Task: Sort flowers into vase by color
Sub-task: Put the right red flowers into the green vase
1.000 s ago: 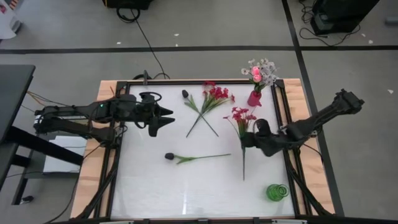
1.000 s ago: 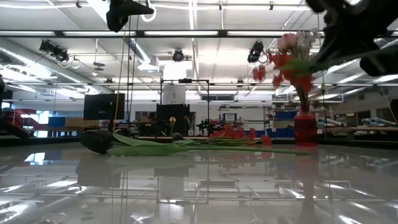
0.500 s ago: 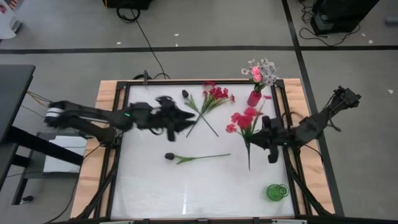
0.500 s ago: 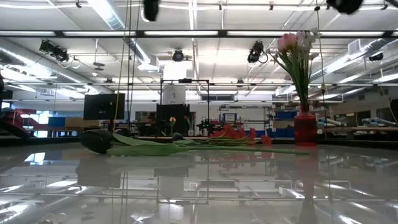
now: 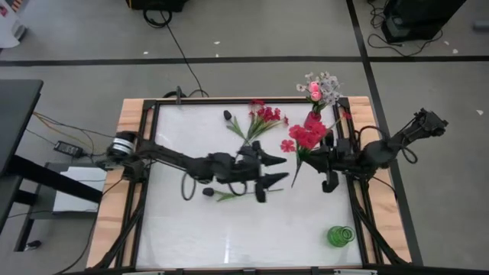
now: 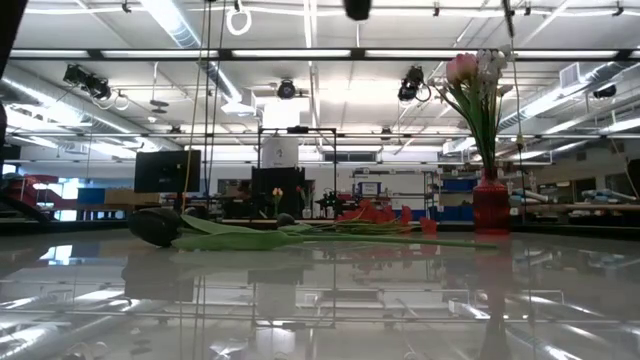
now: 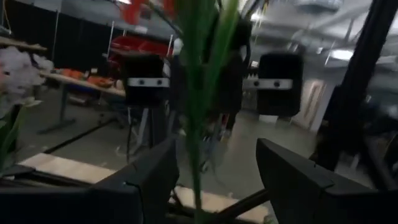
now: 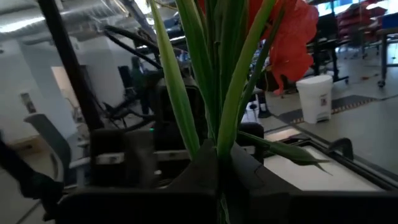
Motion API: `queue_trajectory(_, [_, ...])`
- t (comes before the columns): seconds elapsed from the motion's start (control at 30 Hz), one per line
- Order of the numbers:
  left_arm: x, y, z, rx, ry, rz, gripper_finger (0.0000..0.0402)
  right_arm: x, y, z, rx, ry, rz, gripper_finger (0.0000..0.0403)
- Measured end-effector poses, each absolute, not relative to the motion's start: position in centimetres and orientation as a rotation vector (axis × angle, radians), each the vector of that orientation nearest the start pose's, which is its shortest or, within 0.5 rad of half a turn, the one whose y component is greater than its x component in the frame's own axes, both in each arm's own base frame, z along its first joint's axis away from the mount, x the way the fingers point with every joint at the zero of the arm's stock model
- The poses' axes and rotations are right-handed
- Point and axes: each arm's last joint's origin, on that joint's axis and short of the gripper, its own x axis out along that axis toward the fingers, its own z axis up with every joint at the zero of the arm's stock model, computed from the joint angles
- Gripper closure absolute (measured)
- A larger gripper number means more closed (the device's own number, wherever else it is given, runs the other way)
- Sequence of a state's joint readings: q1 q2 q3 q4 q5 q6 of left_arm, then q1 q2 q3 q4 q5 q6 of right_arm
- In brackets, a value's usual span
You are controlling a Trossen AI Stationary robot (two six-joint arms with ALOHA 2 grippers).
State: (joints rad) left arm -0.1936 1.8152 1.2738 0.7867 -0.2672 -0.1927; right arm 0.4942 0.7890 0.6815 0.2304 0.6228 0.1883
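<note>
glossy white tabletop (image 5: pixel 199 229), strewn flowers (image 5: pixel 260 121)

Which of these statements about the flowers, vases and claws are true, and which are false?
1. The right claw holds a red flower spray up off the table. True.
2. The left claw is shut on a dark bud. False: it is open and holds nothing.
3. The red vase holds pink and white flowers. True.
4. The green vase is full of flowers. False: it holds none.
5. A dark-budded flower lies on the table. True.
</note>
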Motion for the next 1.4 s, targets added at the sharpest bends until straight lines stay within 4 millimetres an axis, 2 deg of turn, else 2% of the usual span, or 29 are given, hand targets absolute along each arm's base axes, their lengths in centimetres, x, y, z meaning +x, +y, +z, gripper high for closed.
queue_trajectory(0.13, [43.2,-6.8,31.7,-0.226,-0.159,0.076,0.0173,17.4,6.9,33.3,0.259,-0.129,-0.124,0.0389])
queue_trajectory(0.3, [43.7,-6.3,32.7,-0.215,-0.108,0.065,0.0194,18.2,7.0,33.1,0.262,-0.142,-0.136,0.0389])
queue_trajectory(0.43, [43.8,-6.2,33.1,-0.218,-0.111,0.043,0.0246,18.3,7.0,33.2,0.262,-0.158,-0.137,0.0388])
queue_trajectory(0.57, [43.8,-6.0,33.0,-0.211,-0.091,0.002,0.0320,18.1,7.0,33.4,0.252,-0.162,-0.127,0.0385])
queue_trajectory(0.63, [43.8,-6.0,33.0,-0.209,-0.081,-0.024,0.0363,18.1,7.0,33.4,0.247,-0.163,-0.110,0.0376])
queue_trajectory(0.7, [43.9,-5.8,32.8,-0.203,-0.062,-0.037,0.0385,18.1,7.1,33.3,0.235,-0.150,-0.101,0.0357])
queue_trajectory(0.8, [43.9,-5.7,32.5,-0.223,-0.030,-0.060,0.0385,18.0,7.1,33.1,0.254,-0.131,-0.077,0.0317])
queue_trajectory(0.97, [43.9,-5.7,32.4,-0.235,-0.011,-0.109,0.0385,18.0,7.5,32.9,0.273,-0.097,0.082,0.0244])
queue_trajectory(1.1, [43.9,-5.8,32.3,-0.259,0.003,-0.139,0.0386,18.1,7.4,32.8,0.306,-0.079,0.124,0.0214])
queue_trajectory(1.27, [43.9,-5.9,31.8,-0.281,0.056,-0.148,0.0386,18.1,7.3,32.7,0.302,-0.070,0.107,0.0234])
queue_trajectory(1.4, [43.9,-6.0,31.7,-0.284,0.066,-0.150,0.0381,18.1,7.2,32.5,0.276,-0.059,0.062,0.0304])
